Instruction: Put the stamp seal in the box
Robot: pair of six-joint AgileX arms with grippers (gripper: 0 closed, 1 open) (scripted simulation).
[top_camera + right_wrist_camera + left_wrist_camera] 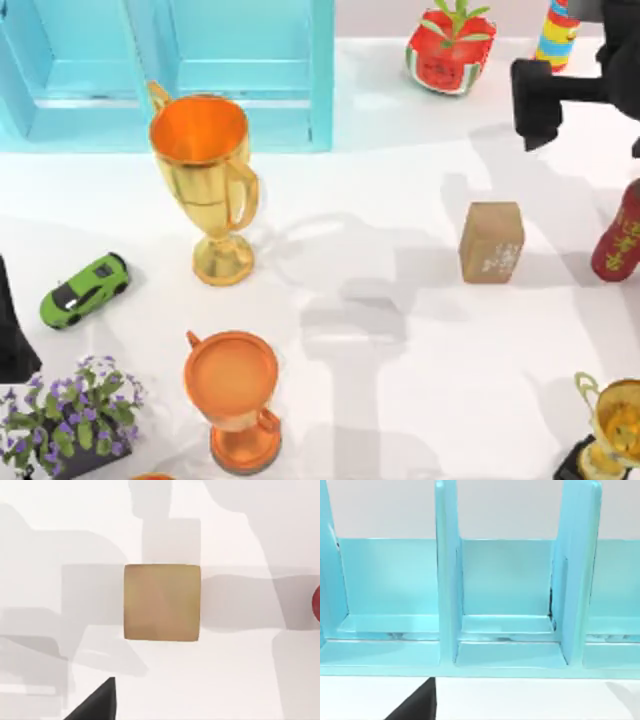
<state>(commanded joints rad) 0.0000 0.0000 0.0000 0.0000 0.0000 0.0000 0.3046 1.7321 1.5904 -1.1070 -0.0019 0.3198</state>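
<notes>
Tan-brown stamp seal (491,242) stands upright on the white table (400,380), right of centre, faint white markings on its side face. Your right wrist camera looks straight down on its square top (162,602), nothing touching it.

Box (180,70) is the light blue compartmented one at the table's far left corner, well apart from the seal. Left wrist view faces its open compartments (505,600) with upright dividers between them.

Right arm (570,85) hangs over the far right of the table, above and behind the seal. Left arm (12,340) sits at the left edge. Finger state: cannot tell for either gripper.

Other clutter:
- gold trophy (208,185) just in front of the box
- orange trophy (235,400) near the front edge
- green toy car (84,290) at left
- purple flower pot (72,415) front left
- dark red cylinder (618,232) with gold characters just right of the seal, not touching
- watermelon-shaped object (450,45) at the back
- another gold trophy (612,425) front right
</notes>
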